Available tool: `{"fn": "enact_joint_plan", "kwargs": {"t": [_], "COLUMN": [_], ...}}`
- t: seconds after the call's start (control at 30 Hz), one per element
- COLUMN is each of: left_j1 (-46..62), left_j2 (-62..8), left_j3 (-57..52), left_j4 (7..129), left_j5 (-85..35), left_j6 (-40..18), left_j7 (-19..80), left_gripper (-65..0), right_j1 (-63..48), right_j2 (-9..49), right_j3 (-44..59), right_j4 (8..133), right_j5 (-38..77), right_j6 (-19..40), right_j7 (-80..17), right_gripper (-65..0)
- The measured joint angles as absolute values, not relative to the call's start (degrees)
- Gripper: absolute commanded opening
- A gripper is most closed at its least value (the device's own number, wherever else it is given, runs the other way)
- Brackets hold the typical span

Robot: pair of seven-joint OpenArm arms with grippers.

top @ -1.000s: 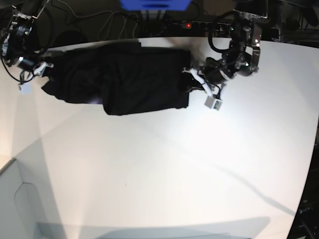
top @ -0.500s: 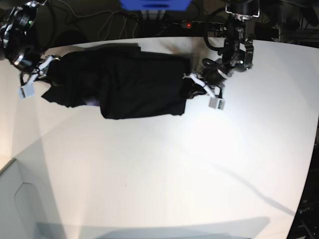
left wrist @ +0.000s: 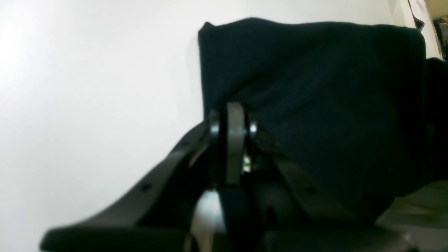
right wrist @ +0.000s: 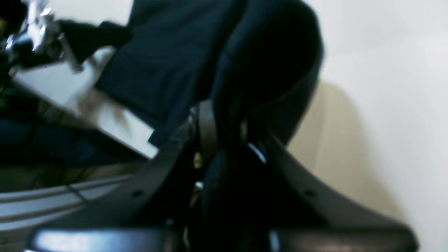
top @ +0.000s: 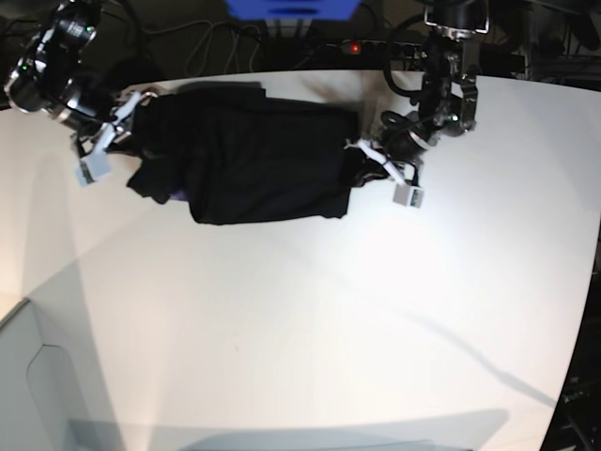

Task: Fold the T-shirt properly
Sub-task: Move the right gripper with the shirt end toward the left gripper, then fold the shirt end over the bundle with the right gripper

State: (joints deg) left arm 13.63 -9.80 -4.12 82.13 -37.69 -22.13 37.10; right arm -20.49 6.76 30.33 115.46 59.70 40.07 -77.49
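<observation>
While each gripper, left (top: pixel 362 162) and right (top: pixel 125 122), clenches an end of the T-shirt (top: pixel 254 160), folding appears partway: sides tucked, crosswise fold pending.

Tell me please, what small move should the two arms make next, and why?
Probably carry the right gripper further toward the left gripper. Both are shut on opposite ends of the T-shirt, and the right gripper's end is already lifted and bunched inward, so a fold across seems underway.
</observation>
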Motion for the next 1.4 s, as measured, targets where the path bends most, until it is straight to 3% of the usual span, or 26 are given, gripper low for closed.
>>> {"fn": "enact_joint_plan", "kwargs": {"t": [0.27, 0.6, 0.77, 0.93, 1.27, 1.4], "left_j1": [13.65, 13.78, 13.78, 14.04, 14.39, 14.41], "left_j2": [-9.82, -9.82, -9.82, -9.87, -10.02, -10.02], "left_j3": [-4.10, -4.08, -4.08, -4.05, -4.21, -4.32], "left_j4": [82.11, 82.11, 82.11, 82.11, 82.39, 82.46], "left_j5": [-37.69, -37.71, -37.76, -37.78, -37.80, -37.78], "left_j6": [-22.13, -22.13, -22.13, -22.11, -22.11, -22.11], "left_j7": [37.12, 36.95, 37.01, 36.97, 36.77, 36.80], "left_gripper": [-61.9, -61.9, -61.9, -61.9, -61.9, -61.9], "right_j1": [-17.47, -14.00, -11.81, -8.43, -2.83, -1.74], "right_j2": [3.27, 0.97, 0.97, 2.04, 3.05, 3.18], "right_j3": [18.92, 4.51, -2.22, -2.31, -2.48, -2.59], "right_j4": [115.48, 115.44, 110.54, 99.11, 86.37, 83.57], "right_j5": [59.72, 59.09, 60.03, 58.96, 60.18, 60.42], "right_j6": [39.68, 28.14, 25.17, 19.66, 19.57, 19.51], "right_j7": [-77.17, -72.16, -67.31, -66.83, -66.37, -66.35], "right_gripper": [-65.0, -65.0, -65.0, -65.0, -64.9, -58.6]}}
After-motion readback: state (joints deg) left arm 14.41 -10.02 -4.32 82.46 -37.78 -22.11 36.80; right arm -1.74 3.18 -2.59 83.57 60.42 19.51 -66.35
